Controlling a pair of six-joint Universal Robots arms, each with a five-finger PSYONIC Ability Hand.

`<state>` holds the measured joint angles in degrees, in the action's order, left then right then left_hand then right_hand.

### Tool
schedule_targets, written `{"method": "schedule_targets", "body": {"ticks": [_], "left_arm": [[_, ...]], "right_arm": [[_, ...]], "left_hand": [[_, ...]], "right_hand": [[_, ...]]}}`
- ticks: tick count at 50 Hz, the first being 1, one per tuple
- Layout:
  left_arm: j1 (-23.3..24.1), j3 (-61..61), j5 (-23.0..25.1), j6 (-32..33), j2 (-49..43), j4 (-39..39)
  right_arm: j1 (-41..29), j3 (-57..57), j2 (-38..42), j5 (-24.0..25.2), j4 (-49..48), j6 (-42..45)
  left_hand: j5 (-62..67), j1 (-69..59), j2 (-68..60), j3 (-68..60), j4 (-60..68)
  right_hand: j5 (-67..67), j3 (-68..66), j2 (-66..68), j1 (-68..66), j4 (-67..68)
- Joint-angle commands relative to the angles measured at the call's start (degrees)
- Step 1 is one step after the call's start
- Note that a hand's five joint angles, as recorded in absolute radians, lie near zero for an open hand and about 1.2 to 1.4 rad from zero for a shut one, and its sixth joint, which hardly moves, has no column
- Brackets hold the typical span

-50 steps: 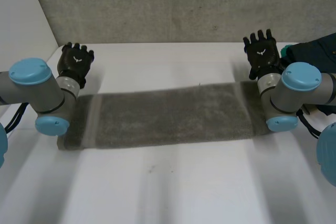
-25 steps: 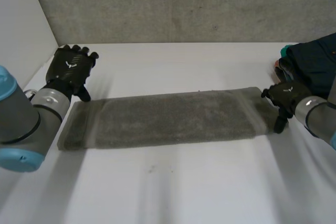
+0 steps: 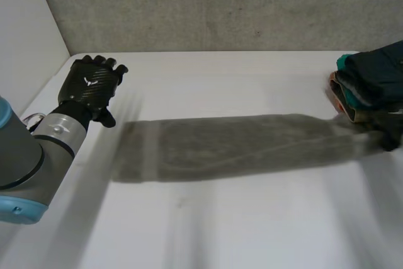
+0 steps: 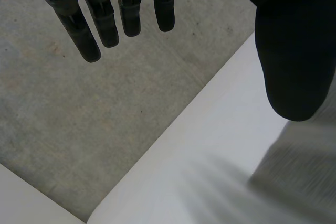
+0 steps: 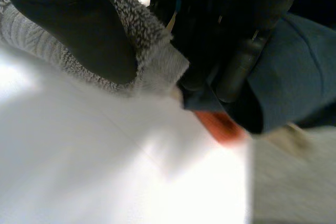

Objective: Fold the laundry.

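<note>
Hovering the left hand (image 3: 88, 89) above the table (image 3: 252, 231) by its far left corner, clear of the cloth. Holds the fingers (image 4: 107, 22) straight and a little apart, thumb off to one side, nothing between them: released. Faces the grey wall (image 3: 220, 4) past the fingertips in the left wrist view, with the table's far edge below and one end of the towel (image 3: 239, 146) beside the thumb, apart from the hand.

Grasps the towel's other end with the right hand (image 5: 79, 24) at the table's right edge. Pinches the fleecy grey end between the thumb and curled fingers (image 5: 236, 66) in the right wrist view. Works just beside a stack (image 3: 371, 83) of folded clothes at the far right corner, with blue cloth (image 5: 299, 77) right behind the fingers and an orange layer (image 5: 220, 124) beneath it.

Has the towel lying as a long narrow band across the middle of the table, from near the left hand to the right edge, roughly parallel to the far edge. Shows a paler stripe across the band near its left end.
</note>
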<state>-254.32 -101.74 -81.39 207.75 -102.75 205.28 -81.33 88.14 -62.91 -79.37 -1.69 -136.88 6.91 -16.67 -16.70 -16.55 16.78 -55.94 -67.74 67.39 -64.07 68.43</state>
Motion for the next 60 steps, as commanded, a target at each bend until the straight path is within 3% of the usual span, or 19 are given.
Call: {"method": "schedule_targets", "body": {"ticks": [1, 8, 12, 18, 24, 29, 35, 37, 39, 40, 45, 51, 60], "left_arm": [[-0.13, -2.32, 0.09, -0.94, 2.73, -0.23], [-0.22, -4.34, 0.09, -2.53, 4.66, -0.32], [-0.39, -5.04, 0.09, -2.70, 6.15, -0.32], [-0.57, -5.66, 0.09, -2.79, 7.91, -0.32], [-0.22, -6.18, 0.01, -2.79, 8.44, -0.41], [0.05, -6.98, 0.09, -2.79, 8.36, -0.32], [0.14, -7.59, 0.18, -2.79, 8.00, -0.06], [0.14, -7.59, 0.10, -2.79, 7.92, 0.03], [0.22, -7.59, 0.18, -2.79, 7.83, 0.12], [0.31, -7.51, 0.18, -2.79, 7.74, 0.21], [1.63, -6.54, 0.18, -2.79, 7.48, 0.30], [4.88, -4.52, 0.18, -2.79, 6.25, 0.38], [16.28, 0.48, -0.08, -4.28, -2.08, 0.38]], "right_arm": [[7.59, 0.81, -2.57, -0.52, -0.33, 16.18], [0.84, -0.59, -3.19, 0.09, -0.95, 15.34], [-9.35, -1.12, -5.99, 0.27, -3.93, 11.38], [-29.04, -1.30, -6.44, 2.46, -15.87, 9.09], [-46.34, -3.92, 3.55, 9.04, -26.42, 9.09], [-53.84, -9.03, 13.32, 12.92, -25.39, 8.91], [-55.60, -12.81, 20.45, 12.84, -20.64, 9.35], [-55.08, -12.73, 19.58, 11.96, -19.15, 8.74], [-54.90, -12.11, 18.09, 10.03, -18.62, 7.69], [-54.81, -11.41, 15.91, 6.98, -18.27, 5.68], [-48.85, -6.32, 6.50, -2.09, -16.60, -7.85], [-41.03, 0.88, -0.89, -1.93, -11.42, -23.75], [-30.03, 9.68, -1.43, -0.70, -9.12, -20.54]], "left_hand": [[0.87, -1.11, -1.09, -1.24, 1.00], [0.54, -0.78, -0.75, -0.90, 0.67], [0.37, -0.61, -0.58, -0.73, 0.50], [0.20, -0.44, -0.42, -0.56, 0.33], [0.03, -0.27, -0.25, -0.40, 0.16], [-0.14, -0.10, -0.08, -0.23, -0.01], [-0.30, 0.06, 0.09, -0.06, -0.17], [-0.31, 0.07, 0.09, -0.06, -0.18], [-0.31, 0.07, 0.09, -0.06, -0.18], [-0.47, 0.23, 0.26, 0.11, -0.34], [-0.81, 0.57, 0.59, 0.45, -0.68], [-0.81, 0.57, 0.59, 0.45, -0.68], [-0.64, 0.40, 0.43, 0.28, -0.51]], "right_hand": [[-14.06, -12.26, 12.61, -15.93, 11.57], [-14.06, -12.26, 12.61, -15.93, 11.57], [-14.06, -12.26, 12.61, -15.93, 11.57], [-14.06, -12.26, 12.61, -15.93, 11.57], [-14.06, -12.26, 12.61, -15.93, 11.57], [-14.06, -12.26, 12.61, -15.93, 11.57], [-14.06, -12.26, 12.61, -15.93, 11.57], [25.57, 27.38, -27.03, 23.70, -28.07], [50.69, 52.50, -52.15, 48.82, -53.19], [55.94, 57.74, -57.39, 54.07, -58.43], [55.94, 57.74, -57.39, 54.07, -58.43], [55.94, 57.74, -57.39, 54.07, -58.43], [55.94, 57.74, -57.39, 54.07, -58.43]]}}
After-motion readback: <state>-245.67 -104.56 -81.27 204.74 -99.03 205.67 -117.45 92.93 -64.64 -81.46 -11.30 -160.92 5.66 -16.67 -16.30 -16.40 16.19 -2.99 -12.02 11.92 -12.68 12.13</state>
